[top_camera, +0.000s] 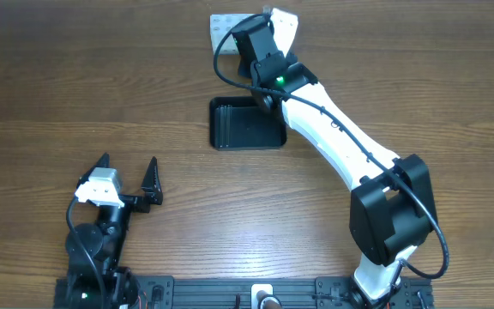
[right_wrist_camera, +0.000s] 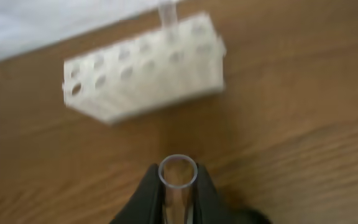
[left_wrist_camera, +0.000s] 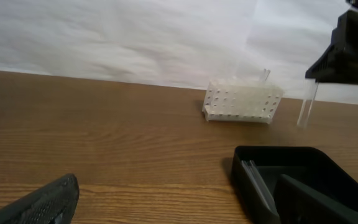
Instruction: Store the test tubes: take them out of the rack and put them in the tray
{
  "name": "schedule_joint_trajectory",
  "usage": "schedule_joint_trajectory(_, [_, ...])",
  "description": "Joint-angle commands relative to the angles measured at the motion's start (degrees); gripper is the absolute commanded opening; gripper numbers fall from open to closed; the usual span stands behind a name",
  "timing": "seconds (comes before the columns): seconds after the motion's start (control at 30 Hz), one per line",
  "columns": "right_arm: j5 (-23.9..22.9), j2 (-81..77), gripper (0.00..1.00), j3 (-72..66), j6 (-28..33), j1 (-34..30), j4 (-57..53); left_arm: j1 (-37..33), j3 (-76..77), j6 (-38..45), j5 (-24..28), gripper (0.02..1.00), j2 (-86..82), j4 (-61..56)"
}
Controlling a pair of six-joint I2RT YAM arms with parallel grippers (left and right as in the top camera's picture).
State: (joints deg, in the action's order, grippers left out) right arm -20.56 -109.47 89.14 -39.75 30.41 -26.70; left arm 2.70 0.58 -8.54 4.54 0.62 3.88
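Wood-grain brown worktop (top_camera: 75, 86). The white plastic test-tube rack with rows of round holes (left_wrist_camera: 241, 102) stands at its far edge and serves as the reference.

Right claw (right_wrist_camera: 178, 196): reached out beside the rack, black fingers (right_wrist_camera: 149, 194) closed narrowly on a clear glass test tube (left_wrist_camera: 307, 106). The tube is gripped near its open mouth and hangs upright. It is out of the rack, just in front of its long side, towards the tray, and apart from it. Cannot tell whether its lower end touches the worktop.

One more clear tube (left_wrist_camera: 265, 76) stands upright in a hole near one end of the rack, its top rising above the rack.

The black rectangular plastic tray (top_camera: 216, 124) lies near the rack, on the side towards the arm bases, with a strip of bare worktop between them. Something clear and slim (left_wrist_camera: 257, 180) lies inside the tray against one wall; it looks like a tube, but the count is uncertain.

Left claw (top_camera: 129, 163): well apart from the rack, beyond the tray and off to the left, raised well above the worktop. Fingers are spread wide and hold nothing.
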Motion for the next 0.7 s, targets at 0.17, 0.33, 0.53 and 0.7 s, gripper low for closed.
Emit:
schedule_joint_trajectory(0.17, [5.27, 0.68, 0.016, -0.13, -6.73, 1.27, -3.61, -0.22, -0.24, 0.83, 0.52, 0.998, -0.46, 0.2])
schedule_joint_trajectory(0.33, [6.4, 0.59, 0.016, -1.44, -6.75, 2.51, -4.48, -0.22, -0.24, 0.83, 0.52, 0.998, -0.46, 0.2])
schedule_joint_trajectory(0.53, [9.57, 0.59, 0.014, -3.67, -6.95, 2.73, -7.19, -0.22, -0.24, 0.83, 0.52, 0.996, -0.46, 0.2])
schedule_joint_trajectory(0.7, [9.57, 0.59, 0.016, -6.93, -6.95, 2.73, -6.84, -0.22, -0.24, 0.83, 0.52, 0.998, -0.46, 0.22])
